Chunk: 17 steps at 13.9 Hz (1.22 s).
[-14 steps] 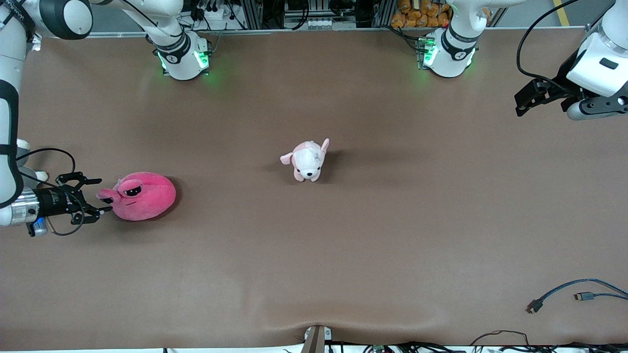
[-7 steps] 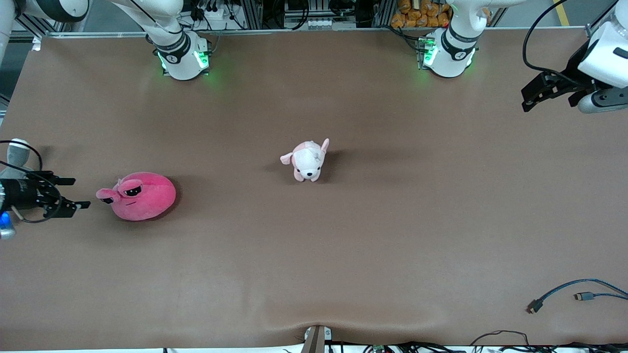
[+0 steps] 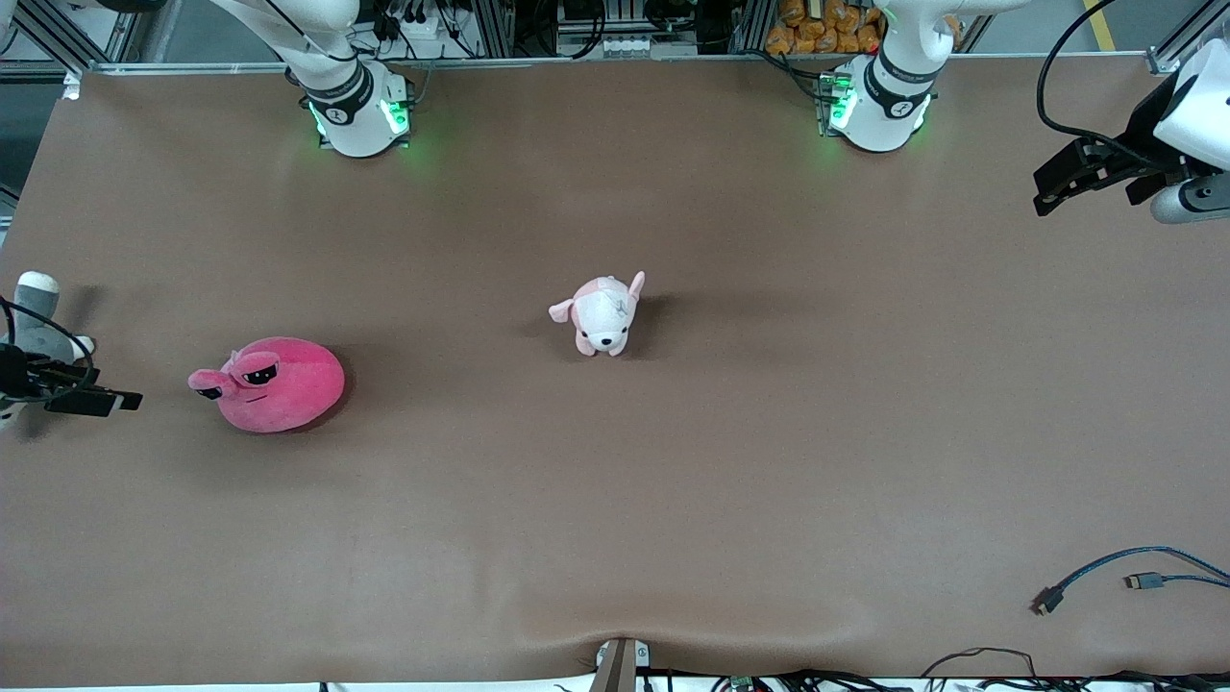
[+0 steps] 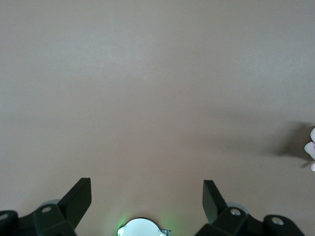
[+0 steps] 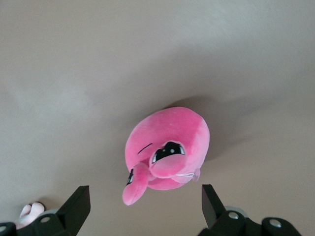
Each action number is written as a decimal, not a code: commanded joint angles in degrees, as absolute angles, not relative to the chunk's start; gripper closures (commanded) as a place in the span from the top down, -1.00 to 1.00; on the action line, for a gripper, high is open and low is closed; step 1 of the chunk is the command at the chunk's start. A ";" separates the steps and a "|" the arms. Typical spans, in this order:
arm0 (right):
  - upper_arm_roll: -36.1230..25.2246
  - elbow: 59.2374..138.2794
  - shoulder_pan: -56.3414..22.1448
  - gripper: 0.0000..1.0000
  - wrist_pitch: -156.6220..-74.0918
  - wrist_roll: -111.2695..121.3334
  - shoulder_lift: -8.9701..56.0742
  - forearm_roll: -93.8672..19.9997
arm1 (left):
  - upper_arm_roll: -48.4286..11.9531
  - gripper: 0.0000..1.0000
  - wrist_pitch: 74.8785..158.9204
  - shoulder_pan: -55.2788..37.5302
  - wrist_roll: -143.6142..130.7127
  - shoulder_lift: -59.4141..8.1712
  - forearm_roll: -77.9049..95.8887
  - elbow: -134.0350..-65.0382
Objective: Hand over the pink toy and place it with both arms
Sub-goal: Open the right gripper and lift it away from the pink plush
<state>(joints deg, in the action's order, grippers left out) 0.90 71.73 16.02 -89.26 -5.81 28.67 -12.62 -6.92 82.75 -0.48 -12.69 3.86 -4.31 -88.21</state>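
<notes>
The pink toy (image 3: 274, 384), a round hot-pink plush with half-lidded black eyes, lies on the brown table (image 3: 673, 500) toward the right arm's end. My right gripper (image 3: 96, 387) is open and empty at that end of the table, a short gap away from the toy's eye stalks. In the right wrist view the toy (image 5: 167, 152) lies ahead of the spread fingers of the right gripper (image 5: 143, 209), not between them. My left gripper (image 3: 1043, 190) is open and empty, raised over the table's edge at the left arm's end. The left wrist view shows the left gripper (image 4: 146, 191) over bare table.
A pale pink-and-white puppy plush (image 3: 603, 312) stands mid-table. A grey-and-white plush (image 3: 34, 308) lies at the edge by my right gripper. Loose cables (image 3: 1124, 572) lie near the front corner at the left arm's end. The arm bases (image 3: 360, 111) stand farthest from the camera.
My right gripper has drawn back from the pink toy toward the table's end, open the whole time. My left gripper has drifted outward and higher. The toy has not moved.
</notes>
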 commanded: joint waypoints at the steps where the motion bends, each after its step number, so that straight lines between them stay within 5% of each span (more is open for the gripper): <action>1: 1.05 76.62 13.98 1.00 -91.13 -3.87 22.52 -10.55 | -6.68 1.00 81.12 -0.35 -11.87 2.90 -3.34 -86.40; 10: 0.70 90.87 2.11 1.00 -95.01 -1.14 1.16 -0.18 | -6.68 1.00 79.98 -0.26 -11.78 4.22 -3.25 -88.33; 17: -1.14 91.05 2.37 1.00 -85.09 3.26 -3.69 -0.18 | -6.77 1.00 80.07 -0.35 -11.78 4.84 -3.51 -89.04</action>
